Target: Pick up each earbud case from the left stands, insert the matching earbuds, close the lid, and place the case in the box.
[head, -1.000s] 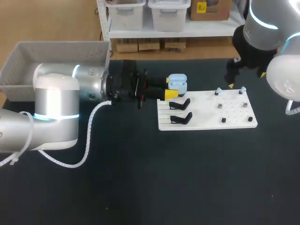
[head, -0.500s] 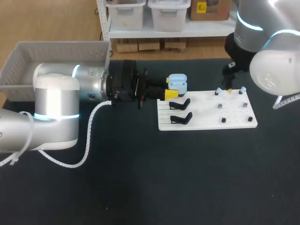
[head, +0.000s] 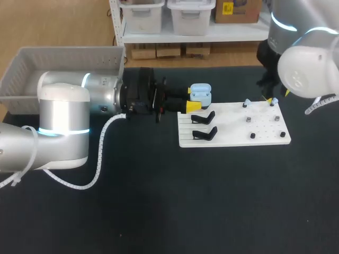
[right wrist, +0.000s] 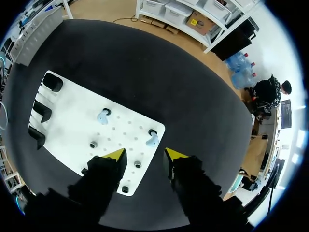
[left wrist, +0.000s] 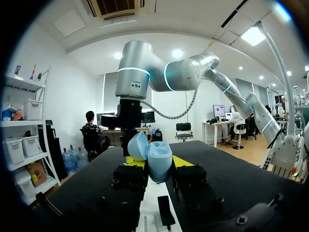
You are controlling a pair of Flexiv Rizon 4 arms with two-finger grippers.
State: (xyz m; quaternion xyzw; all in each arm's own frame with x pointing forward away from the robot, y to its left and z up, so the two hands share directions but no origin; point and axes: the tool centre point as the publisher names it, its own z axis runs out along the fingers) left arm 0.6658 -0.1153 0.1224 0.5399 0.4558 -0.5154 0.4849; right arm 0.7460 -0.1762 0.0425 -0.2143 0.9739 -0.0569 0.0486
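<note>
On the dark surface (head: 159,201), listed by bulk. Two arms: the left arm (head: 63,121) lies across from the left side, its casing hiding part of the near wall of the box; the right arm (head: 304,63) stands at the right rear, cut off by the frame edge and covering most of its own hand in the head view. One box (head: 63,58), grey with ribbed walls, at the left rear; its floor cannot be made out. One white board (head: 233,138), right of centre. The left hand (left wrist: 154,163) is clamped on the one earbud case (head: 201,94), light blue, lid open, held just off the board's left rear corner. The right hand (right wrist: 145,154), fingers half open, hangs over the board's right rear part. Three black stands (right wrist: 42,111) counted from the right wrist view, all bare; only two show clearly from the head view, the third screened by the left hand. Two earbuds (right wrist: 102,116), light blue, along the board's rear edge, well apart, one just ahead of the right hand. Four dark pegs (head: 248,119) visible.
</note>
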